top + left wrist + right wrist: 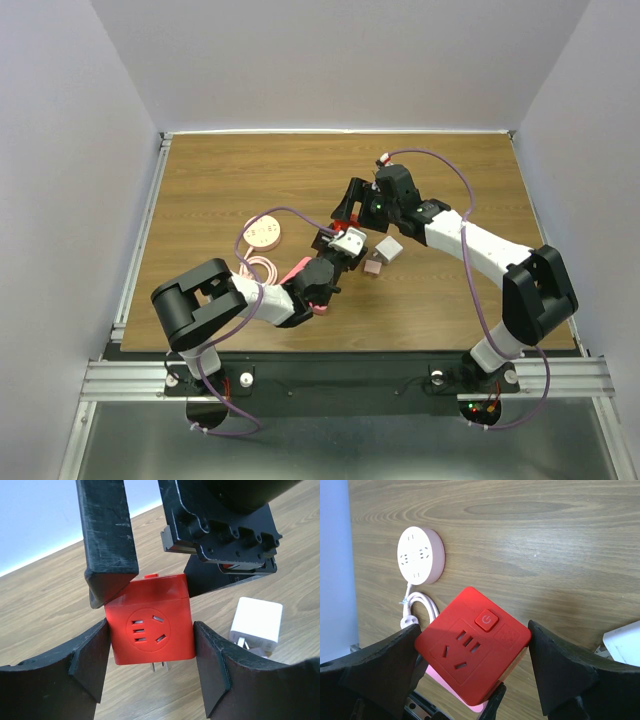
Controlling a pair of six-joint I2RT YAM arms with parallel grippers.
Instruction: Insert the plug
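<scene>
Red cube (150,627) snug in left gripper (151,636)

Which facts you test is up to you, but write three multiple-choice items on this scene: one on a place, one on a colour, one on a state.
1. Where does the round pink plastic socket hub lie?
A. Flat on the wooden table
B. Hanging on the wall
C. Inside a drawer

2. What colour is the small blocky plastic charger on the table?
A. Green
B. White
C. Blue

3. What state is the red plastic cube-shaped socket adapter in?
A. Lying untouched on the table
B. Plugged into the hub
C. Clamped in the left gripper, off the table

Answers:
1 A: the top view shows it flat on the wood.
2 B: the left wrist view shows it white.
3 C: both fingers press its sides and its prongs hang above the wood.
</scene>
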